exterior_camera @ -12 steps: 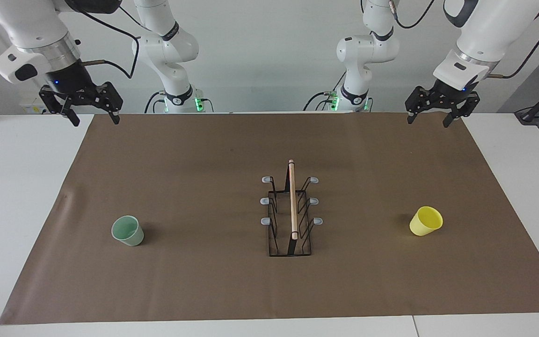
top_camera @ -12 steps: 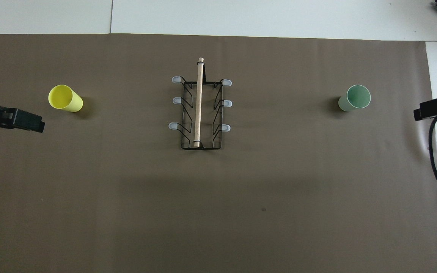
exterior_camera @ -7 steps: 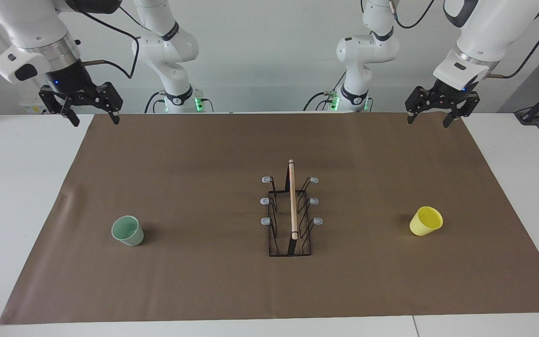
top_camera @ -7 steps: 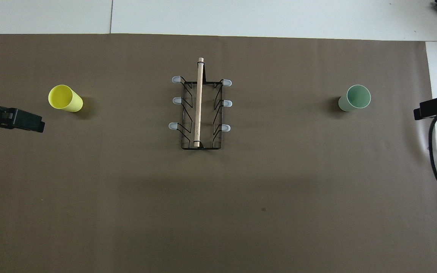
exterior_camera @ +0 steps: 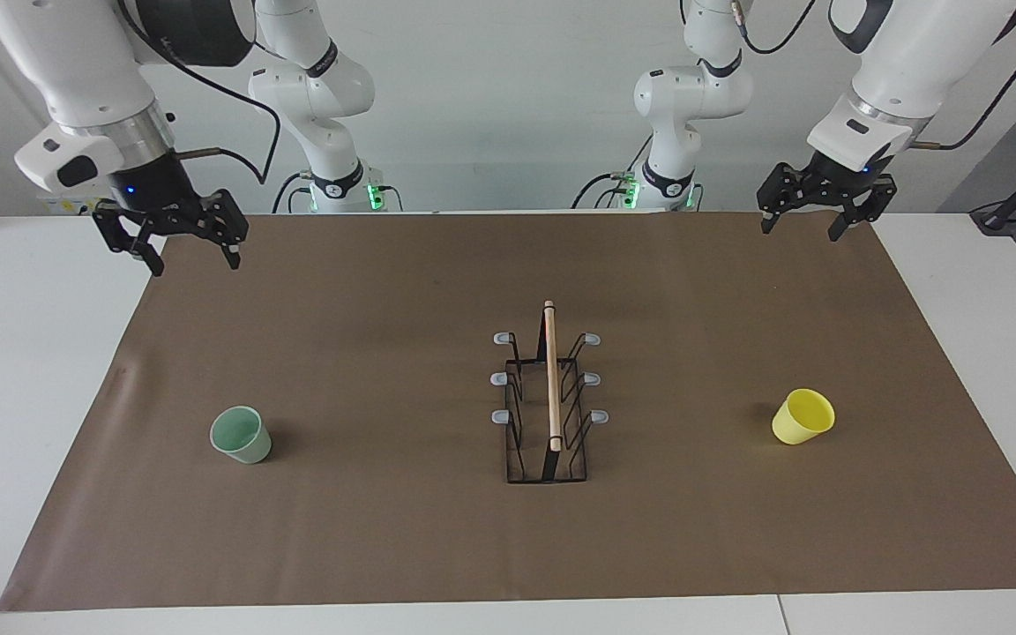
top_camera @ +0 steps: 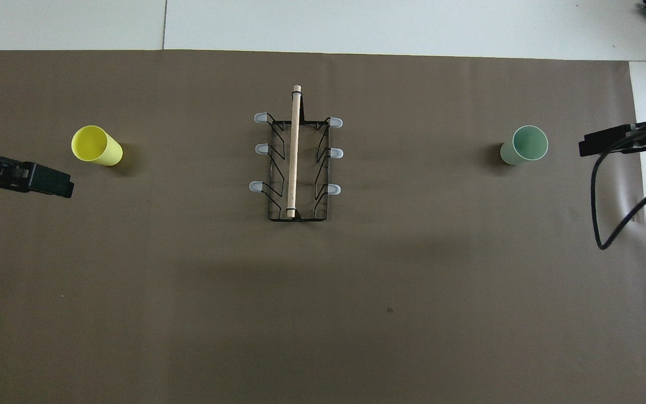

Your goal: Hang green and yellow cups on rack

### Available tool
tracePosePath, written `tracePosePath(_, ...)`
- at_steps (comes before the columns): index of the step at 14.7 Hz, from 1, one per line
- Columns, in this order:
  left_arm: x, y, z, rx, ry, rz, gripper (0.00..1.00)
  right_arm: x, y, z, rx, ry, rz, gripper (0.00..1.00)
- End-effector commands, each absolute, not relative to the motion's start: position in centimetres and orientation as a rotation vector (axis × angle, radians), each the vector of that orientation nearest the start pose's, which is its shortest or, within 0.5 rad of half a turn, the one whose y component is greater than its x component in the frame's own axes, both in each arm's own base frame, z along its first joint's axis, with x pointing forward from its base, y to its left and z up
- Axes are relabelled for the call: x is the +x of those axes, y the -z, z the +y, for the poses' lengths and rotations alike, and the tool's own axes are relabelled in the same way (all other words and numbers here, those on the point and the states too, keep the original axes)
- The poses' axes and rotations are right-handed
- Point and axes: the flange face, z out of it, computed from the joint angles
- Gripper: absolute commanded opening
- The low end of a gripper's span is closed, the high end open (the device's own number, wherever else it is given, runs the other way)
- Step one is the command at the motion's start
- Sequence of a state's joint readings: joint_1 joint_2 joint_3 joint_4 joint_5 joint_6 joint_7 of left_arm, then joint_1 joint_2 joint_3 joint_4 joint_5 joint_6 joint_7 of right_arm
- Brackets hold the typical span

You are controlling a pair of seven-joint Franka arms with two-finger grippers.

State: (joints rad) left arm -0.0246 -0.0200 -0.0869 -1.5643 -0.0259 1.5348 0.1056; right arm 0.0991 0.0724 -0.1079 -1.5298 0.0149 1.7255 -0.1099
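Note:
The pale green cup [exterior_camera: 241, 435] stands mouth up on the brown mat toward the right arm's end; it also shows in the overhead view [top_camera: 525, 144]. The yellow cup [exterior_camera: 802, 416] stands toward the left arm's end, seen too from overhead [top_camera: 96, 145]. The black wire rack [exterior_camera: 549, 397] with its wooden rod stands mid-table between them [top_camera: 296, 163], with nothing on its pegs. My right gripper [exterior_camera: 193, 260] is open and empty in the air over the mat's edge. My left gripper [exterior_camera: 797, 231] is open and empty over the mat's corner by the robots.
The brown mat [exterior_camera: 384, 529] covers most of the white table [exterior_camera: 23, 353]. A black cable [top_camera: 609, 213] hangs from the right arm. The grippers and parts of the arms' wrists show in the overhead view, the left [top_camera: 48, 182] and the right [top_camera: 609, 143].
My right gripper has come down and moved in over the mat, toward the green cup. My left gripper has shifted slightly. The cups and rack have not moved.

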Motion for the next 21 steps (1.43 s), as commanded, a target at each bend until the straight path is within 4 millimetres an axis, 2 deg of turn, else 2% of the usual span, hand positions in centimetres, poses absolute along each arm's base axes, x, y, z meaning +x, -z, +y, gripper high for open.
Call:
tracePosePath(1,54.2,-62.5,-6.4,-3.152,-0.023,0.299,1.0,61.0,-59.3,0.2,-3.133,0.22,-0.244,1.0)
tracePosePath(3,54.9,-62.1,-5.0,-3.16,-0.018,0.211,1.0,62.5,-57.5,1.1,-3.168,0.224,-0.448,1.0)
tracePosePath(5,56.0,-60.9,-4.0,-3.163,-0.032,0.116,1.0,63.8,-55.6,0.9,-3.223,0.146,-0.754,1.0)
tracePosePath(6,56.8,-60.3,-2.3,-3.173,-0.071,0.049,1.0,64.1,-54.8,0.9,-3.218,0.11,-0.883,1.0)
tracePosePath(8,57.9,-58.2,0.9,-3.209,-0.176,-0.059,1.0,64.8,-53.5,2.4,-3.213,0.055,-1.179,1.0)
tracePosePath(9,58.0,-57.5,2.5,-3.247,-0.217,-0.117,1.0,65.0,-52.7,3.0,-3.195,-0.001,-1.356,1.0)
tracePosePath(12,57.8,-53.8,9.2,-3.349,-0.318,-0.422,1.0,64.9,-51.4,4.4,-3.087,-0.161,-1.803,1.0)
tracePosePath(13,58.0,-53.1,11.3,-3.37,-0.289,-0.526,1.0,64.7,-50.6,4.6,-3.035,-0.243,-1.934,1.0)
tracePosePath(14,57.8,-51.8,13.0,-3.384,-0.275,-0.693,1.0,64.5,-50.2,4.6,-3.002,-0.271,-2.023,1.0)
tracePosePath(16,57.0,-48.9,14.9,-3.329,-0.343,-1.165,1.0,64.1,-49.8,4.4,-2.963,-0.335,-2.127,1.0)
tracePosePath(19,56.3,-45.3,16.5,-3.036,-0.513,-1.943,1.0,63.7,-49.7,3.9,-2.943,-0.385,-2.158,1.0)
tracePosePath(21,56.1,-42.8,17.8,-2.81,-0.621,-2.34,1.0,63.4,-49.6,3.6,-2.897,-0.503,-2.319,1.0)
